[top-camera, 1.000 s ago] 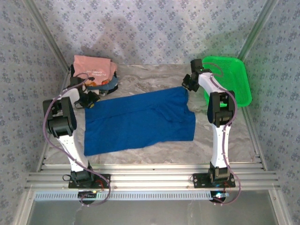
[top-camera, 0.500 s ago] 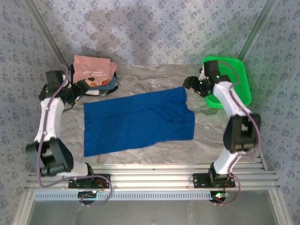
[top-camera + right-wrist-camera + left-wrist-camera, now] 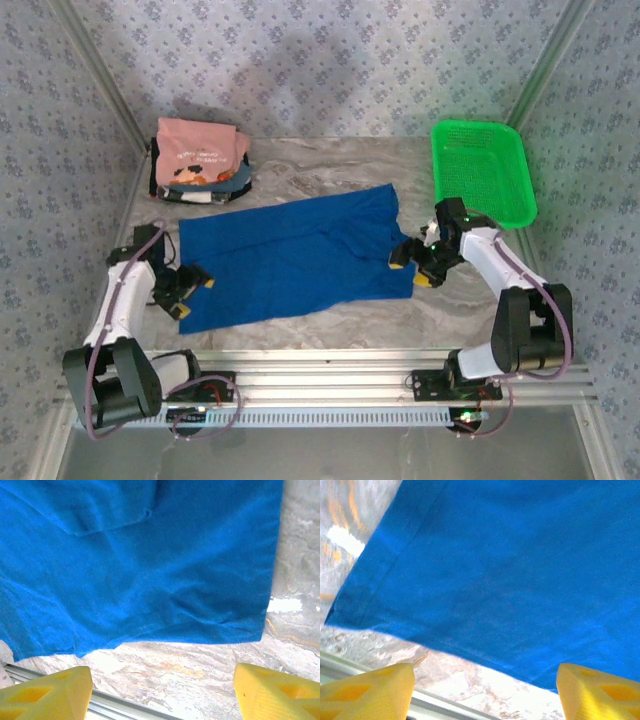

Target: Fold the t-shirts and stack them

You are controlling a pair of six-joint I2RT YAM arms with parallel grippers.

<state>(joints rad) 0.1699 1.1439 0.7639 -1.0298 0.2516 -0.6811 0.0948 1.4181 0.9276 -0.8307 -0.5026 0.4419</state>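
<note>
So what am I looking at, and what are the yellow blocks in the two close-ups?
Two white robot arms are mounted on metal rails in front of a marbled grey table. One picture looks down from above; the close-ups come from cameras on each wrist, and the yellow blocks are the fingertips. A royal-blue t-shirt lies flat in the middle, a pile of folded shirts, salmon-pink on top, sits far left, a green plastic mesh basket far right. The left gripper and right gripper are open at the blue shirt's side edges, holding nothing.
</note>
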